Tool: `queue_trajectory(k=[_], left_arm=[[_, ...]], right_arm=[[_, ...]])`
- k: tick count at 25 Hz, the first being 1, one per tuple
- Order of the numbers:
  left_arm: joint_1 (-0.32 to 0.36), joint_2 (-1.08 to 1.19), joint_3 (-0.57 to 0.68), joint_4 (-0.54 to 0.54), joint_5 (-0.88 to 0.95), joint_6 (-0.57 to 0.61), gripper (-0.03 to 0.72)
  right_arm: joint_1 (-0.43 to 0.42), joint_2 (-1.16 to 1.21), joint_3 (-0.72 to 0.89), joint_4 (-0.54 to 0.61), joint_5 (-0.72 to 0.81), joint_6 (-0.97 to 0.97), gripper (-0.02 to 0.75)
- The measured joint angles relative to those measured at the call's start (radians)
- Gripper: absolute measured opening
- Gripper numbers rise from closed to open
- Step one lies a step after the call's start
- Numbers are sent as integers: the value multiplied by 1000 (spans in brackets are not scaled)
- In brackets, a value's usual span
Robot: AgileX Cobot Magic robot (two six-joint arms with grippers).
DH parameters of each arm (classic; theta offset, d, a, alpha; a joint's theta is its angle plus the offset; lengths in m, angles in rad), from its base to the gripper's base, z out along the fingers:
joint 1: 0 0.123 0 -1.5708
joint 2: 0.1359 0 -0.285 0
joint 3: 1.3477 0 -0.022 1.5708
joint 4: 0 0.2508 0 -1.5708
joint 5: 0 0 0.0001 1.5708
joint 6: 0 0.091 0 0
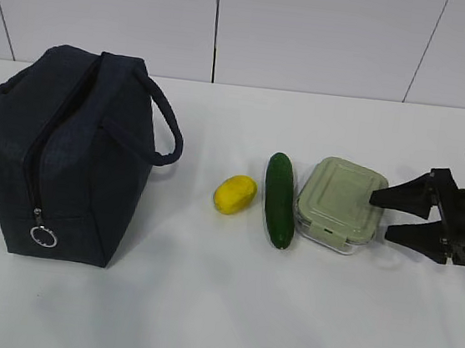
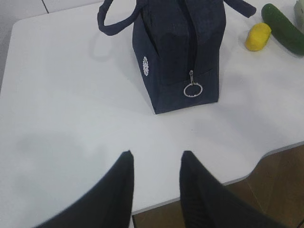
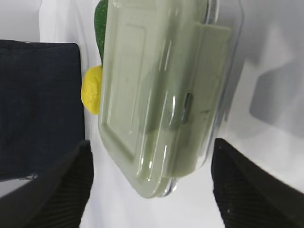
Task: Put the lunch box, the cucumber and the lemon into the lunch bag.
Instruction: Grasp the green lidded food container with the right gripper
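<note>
The right gripper (image 1: pixel 383 215), jaws spread wide, reaches toward the sage-lidded lunch box (image 1: pixel 339 203), fingertips at its near edge, nothing gripped. The left gripper (image 2: pixel 156 164) hangs partly open, empty. On the white table (image 1: pixel 215 323): smooth cucumber (image 1: pixel 279 199), yellow lemon (image 1: pixel 235 194), boxy navy fabric lunch bag (image 1: pixel 71 156).

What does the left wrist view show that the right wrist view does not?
Only the left wrist view shows the lunch bag's zipper with its silver ring pull, the white logo and a loop handle. Only the right wrist view shows the lunch box up close, filling the frame between the open right end effector fingers. Both show the lemon, the cucumber and the bag.
</note>
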Motion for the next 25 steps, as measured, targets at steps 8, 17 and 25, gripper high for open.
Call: queue_trajectory(k=[8,17,25], left_arm=[[0,0,0,0,0,0,239],[0,0,0,0,0,0,239],[0,0,0,0,0,0,239]], right_arm=[[0,36,-2,60,21,-28,573],[0,77,-9,118,52,-54,573],[0,98,-77,118,94,-54,574]])
